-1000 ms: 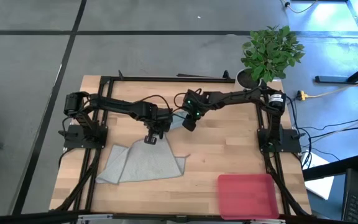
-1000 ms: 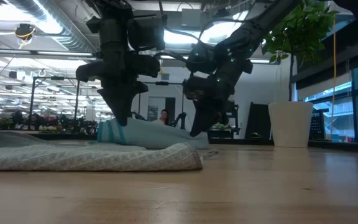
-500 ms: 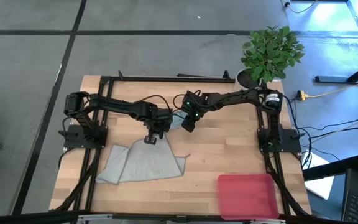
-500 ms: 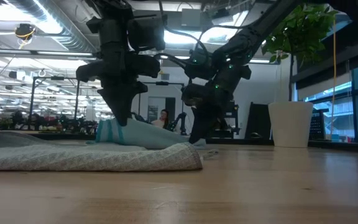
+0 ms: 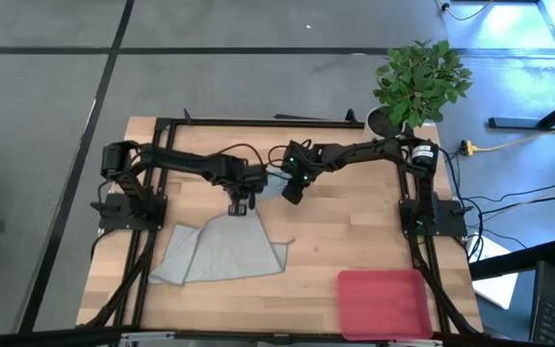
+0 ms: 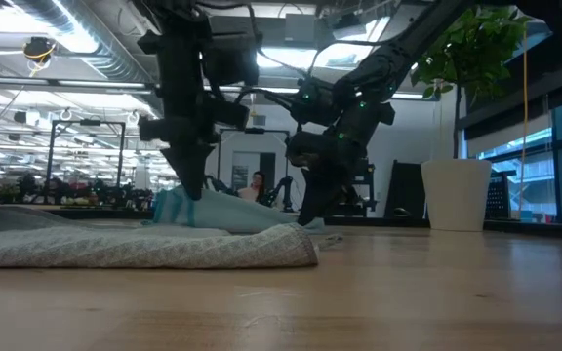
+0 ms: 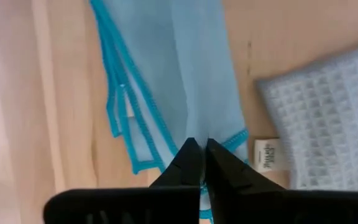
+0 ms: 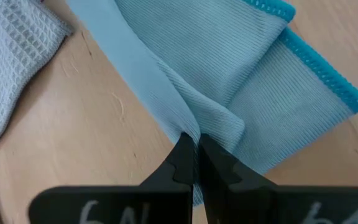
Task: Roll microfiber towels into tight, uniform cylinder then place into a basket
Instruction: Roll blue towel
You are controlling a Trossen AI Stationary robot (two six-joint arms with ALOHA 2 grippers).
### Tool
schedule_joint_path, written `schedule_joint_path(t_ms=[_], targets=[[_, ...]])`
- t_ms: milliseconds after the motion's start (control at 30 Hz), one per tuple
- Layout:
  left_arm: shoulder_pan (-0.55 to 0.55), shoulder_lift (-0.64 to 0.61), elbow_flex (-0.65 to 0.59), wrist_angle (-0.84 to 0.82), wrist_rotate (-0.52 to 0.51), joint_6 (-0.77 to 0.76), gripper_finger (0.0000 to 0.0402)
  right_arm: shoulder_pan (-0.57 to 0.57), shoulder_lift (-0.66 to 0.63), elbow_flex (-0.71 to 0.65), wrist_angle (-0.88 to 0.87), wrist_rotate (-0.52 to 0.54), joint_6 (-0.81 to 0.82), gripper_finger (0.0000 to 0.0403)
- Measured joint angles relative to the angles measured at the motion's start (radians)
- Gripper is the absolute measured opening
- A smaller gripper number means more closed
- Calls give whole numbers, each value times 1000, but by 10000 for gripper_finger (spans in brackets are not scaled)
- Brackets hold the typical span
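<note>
The light teal-blue towel (image 5: 271, 185) lies on the table between my two grippers, and its white tag (image 7: 266, 154) shows in the left wrist view. My left gripper (image 5: 240, 204) is shut on one end of it. My right gripper (image 5: 293, 194) is shut on the other end. The larger grey-green towel (image 5: 222, 253) lies crumpled on the table nearer the front edge, and its corner (image 7: 328, 118) lies close to the teal towel. The pink basket (image 5: 383, 303) stands at the front right. My left gripper pinches the teal towel's hemmed edge (image 7: 229, 144) between its two fingers, from above, pointing down. The towel's end stands a little raised at the fingers (image 6: 179, 205); the rest lies on the table. My right gripper pinches a raised fold of the teal towel (image 8: 194, 127) between its two fingers, slanting down from the table's right. The cloth around the fold lies on the table.
A potted plant (image 5: 414, 82) stands at the table's far right corner. The black frame rails (image 5: 258, 123) run along the far edge and both sides. Bare wood lies between the grey-green towel and the basket.
My left gripper has turned about its wrist and shifted a little toward the table's far edge, still shut on the teal towel. My right gripper has sunk slightly toward the table, still shut on the towel. The grey-green towel has stayed where it was.
</note>
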Motion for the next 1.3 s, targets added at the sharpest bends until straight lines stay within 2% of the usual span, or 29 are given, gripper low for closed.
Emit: schedule_joint_path(t_ms=[300,500,1300], targets=[[63,55,1,24,-12,-3,0,1,0,0,-6,-2,-3,10],[87,95,2,58,-88,-5,0,1,0,0,-11,-8,-6,10],[103,141,-17,106,-94,42,0,2,-10,7,-20,-15,-4,10]])
